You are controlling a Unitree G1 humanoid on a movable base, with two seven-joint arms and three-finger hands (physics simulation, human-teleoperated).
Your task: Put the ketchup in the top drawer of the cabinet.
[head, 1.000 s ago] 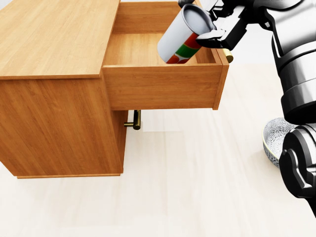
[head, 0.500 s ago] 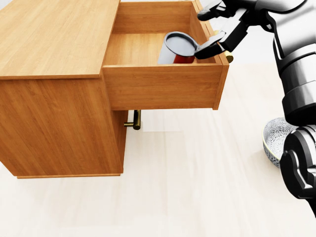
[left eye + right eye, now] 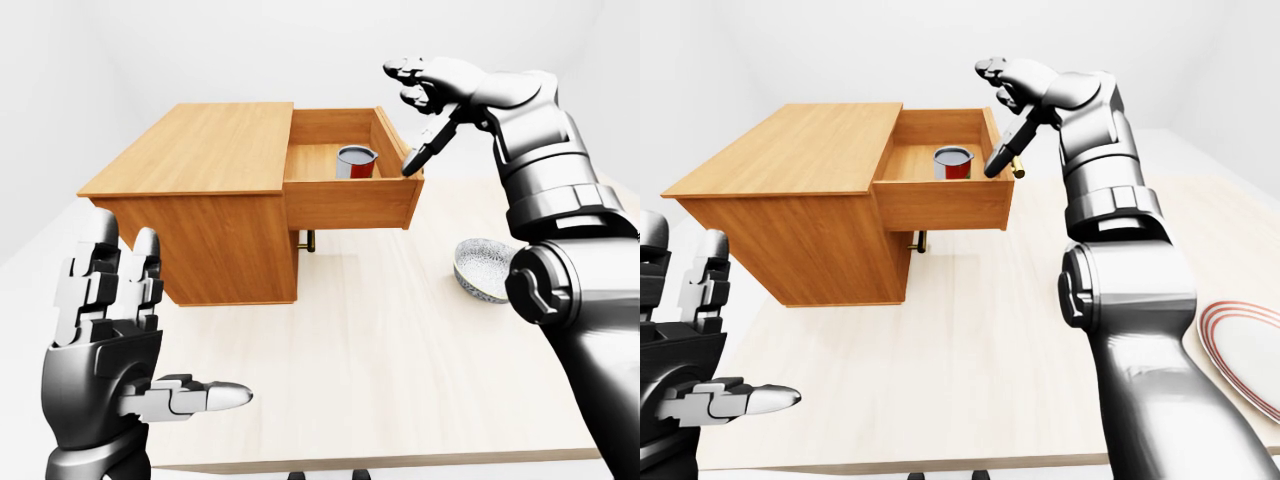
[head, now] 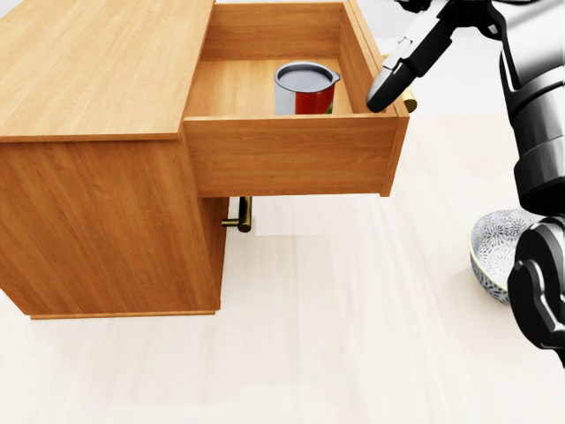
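Head view: red-and-silver cylindrical ketchup can (image 4: 305, 88) is now standing upright in the open wooden top drawer (image 4: 291, 155); right hand (image 3: 425, 110), spread wide, is lifting away toward one o'clock.

cabinet (image 4: 97, 71): matt grained wood | ketchup (image 4: 305, 88): glossy can, grey metal-look top | right hand (image 3: 425, 95): glossy metal | bowl (image 3: 485, 268): speckled glaze

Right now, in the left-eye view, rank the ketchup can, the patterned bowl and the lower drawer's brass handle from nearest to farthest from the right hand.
1. ketchup can, upright in the open top drawer, just left of the right hand.
2. patterned bowl, on the table below the hand.
3. brass handle, under the drawer, lower left.
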